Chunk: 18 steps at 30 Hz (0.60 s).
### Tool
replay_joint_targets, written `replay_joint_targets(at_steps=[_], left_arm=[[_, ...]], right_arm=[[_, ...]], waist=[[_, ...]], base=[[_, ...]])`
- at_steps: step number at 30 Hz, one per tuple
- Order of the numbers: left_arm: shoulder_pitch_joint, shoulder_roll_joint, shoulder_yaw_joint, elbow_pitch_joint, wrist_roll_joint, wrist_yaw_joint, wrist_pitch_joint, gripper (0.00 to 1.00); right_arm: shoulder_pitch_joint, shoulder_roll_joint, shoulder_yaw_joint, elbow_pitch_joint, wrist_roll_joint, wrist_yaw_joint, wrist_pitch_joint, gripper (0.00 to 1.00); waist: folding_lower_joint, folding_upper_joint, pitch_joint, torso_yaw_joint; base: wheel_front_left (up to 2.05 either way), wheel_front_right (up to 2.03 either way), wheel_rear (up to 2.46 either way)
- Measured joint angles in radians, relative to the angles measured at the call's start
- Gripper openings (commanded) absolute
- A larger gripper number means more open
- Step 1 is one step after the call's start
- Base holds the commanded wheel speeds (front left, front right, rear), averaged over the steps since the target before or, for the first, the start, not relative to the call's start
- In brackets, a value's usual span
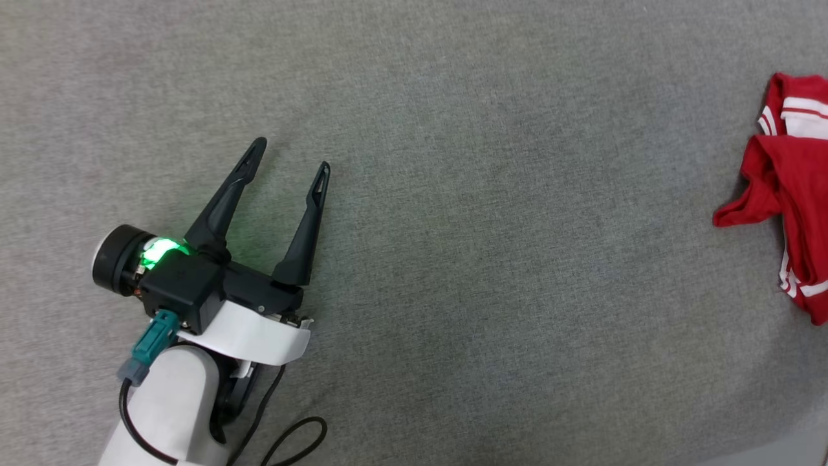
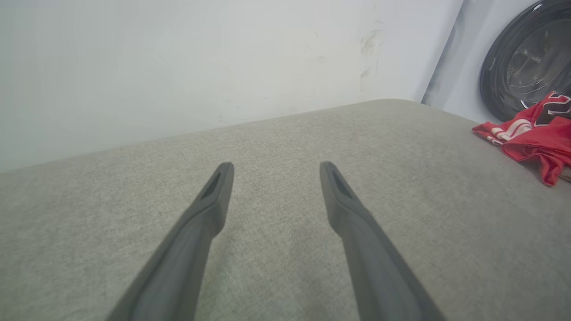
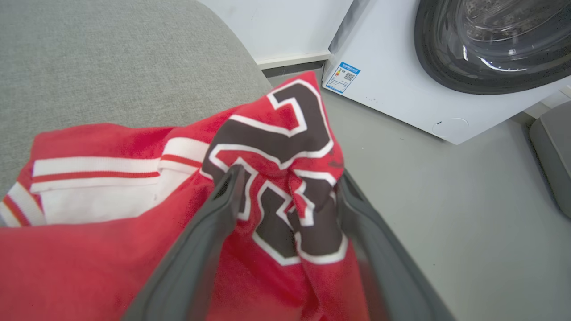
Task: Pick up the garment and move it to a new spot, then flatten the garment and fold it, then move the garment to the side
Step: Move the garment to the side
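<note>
Our right claw (image 3: 290,174), fingers spread, straddles crumpled red jersey garment (image 3: 89,267), black white-edged numerals (image 3: 276,142) between fingers, likely placed for hold. Our left claw (image 1: 291,154), spread, empty, parked well clear.

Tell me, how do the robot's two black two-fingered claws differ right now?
The left gripper is over the bare grey fabric surface with nothing between its fingers. The right gripper straddles a bunched fold of the red jersey shirt with white striped sleeves. The left gripper is well away from the shirt, while the right gripper is right at it, near the surface's edge. Both have long dark fingers, spread about equally wide.
</note>
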Motion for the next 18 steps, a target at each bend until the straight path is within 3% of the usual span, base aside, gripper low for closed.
replay_joint_targets(at_steps=[10, 18], left_arm=[[0.035, -0.046, -0.005, 0.058, -0.026, 0.020, -0.014, 1.00], [0.114, -0.097, 0.010, 0.092, -0.044, 0.048, -0.016, 1.00]], right_arm=[[0.063, 0.004, -0.017, -0.040, -0.044, 0.000, -0.111, 1.00], [0.228, 0.061, 0.061, -0.171, 0.005, 0.000, -0.142, 1.00]], waist=[[-0.0002, 0.0000, -0.111, 0.036], [-0.0003, 0.0000, -0.237, 0.082]], base=[[0.00, 0.00, 0.00], [0.00, 0.00, 0.00]])
